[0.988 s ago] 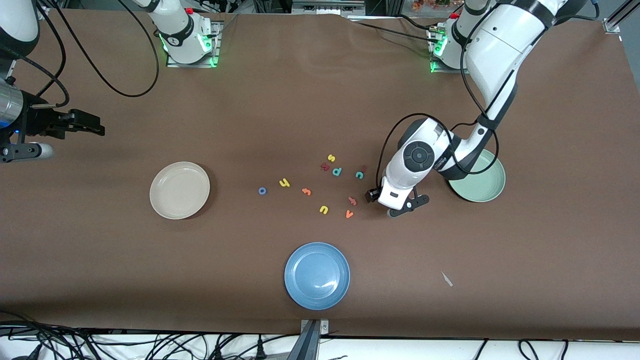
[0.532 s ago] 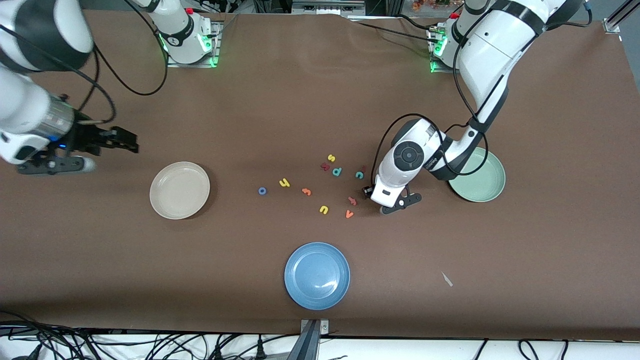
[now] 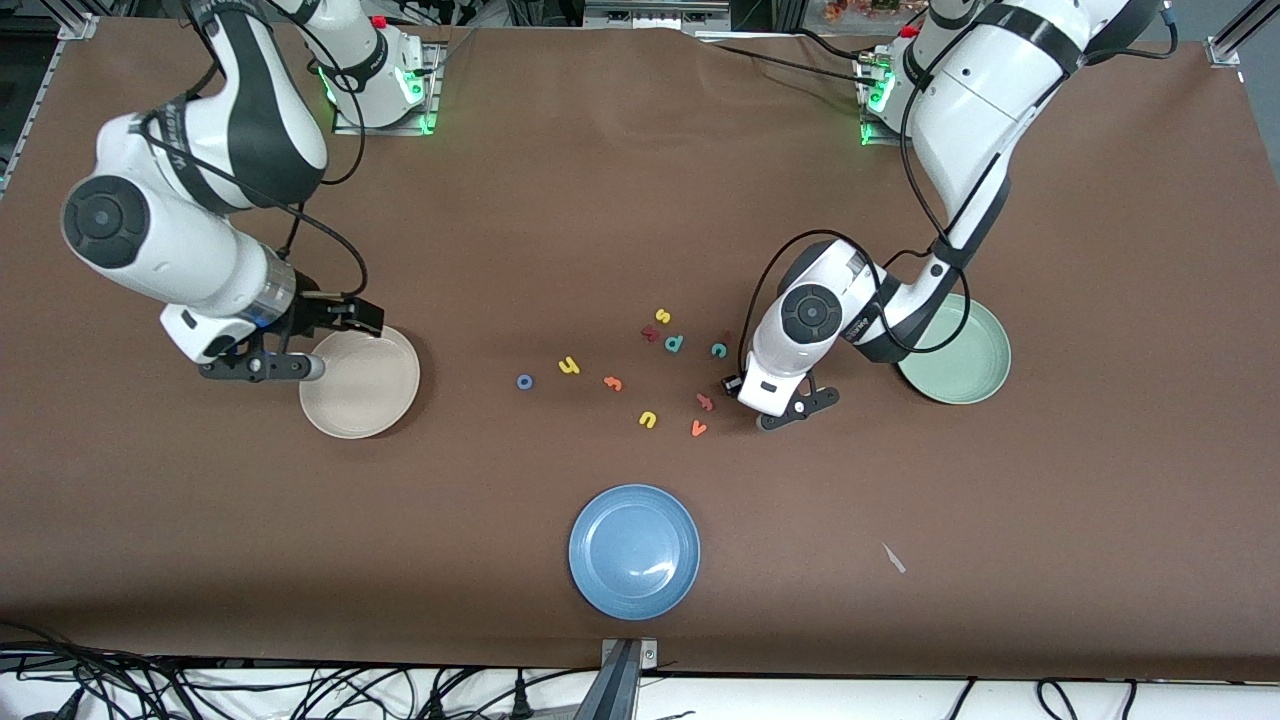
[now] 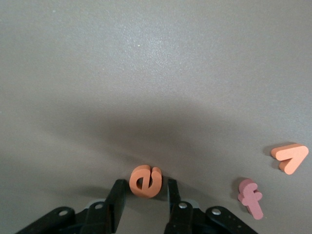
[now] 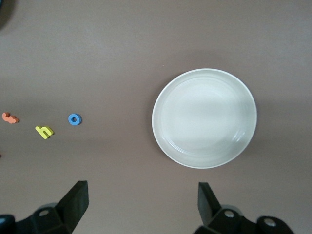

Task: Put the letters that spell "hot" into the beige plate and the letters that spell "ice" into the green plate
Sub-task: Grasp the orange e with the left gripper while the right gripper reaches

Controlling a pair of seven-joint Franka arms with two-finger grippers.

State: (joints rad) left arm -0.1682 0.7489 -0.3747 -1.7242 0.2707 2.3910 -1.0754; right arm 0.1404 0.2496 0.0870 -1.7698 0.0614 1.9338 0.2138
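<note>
My left gripper (image 3: 742, 388) is down at the table beside the green plate (image 3: 968, 368). Its jaws stand open, close on either side of the orange e (image 4: 145, 180), with a thin gap each side. In the front view the e is hidden under the hand. The teal c (image 3: 718, 349) and dark red i (image 3: 727, 337) lie just beside it. My right gripper (image 3: 345, 318) hangs wide open over the table at the beige plate's (image 3: 365, 390) rim, holding nothing. The blue o (image 3: 524, 381), yellow h (image 3: 569, 366) and orange t (image 3: 613, 383) lie between the plates.
A blue plate (image 3: 634, 550) sits nearer the front camera. Other letters lie in the cluster: yellow s (image 3: 662, 316), teal p (image 3: 675, 343), dark red k (image 3: 650, 333), yellow u (image 3: 648, 419), orange v (image 3: 697, 428) and a pinkish f (image 3: 704, 401).
The right arm has swung in from its end of the table to the beige plate's rim. The left gripper has shifted slightly toward the letters and its jaws have narrowed around the e.
</note>
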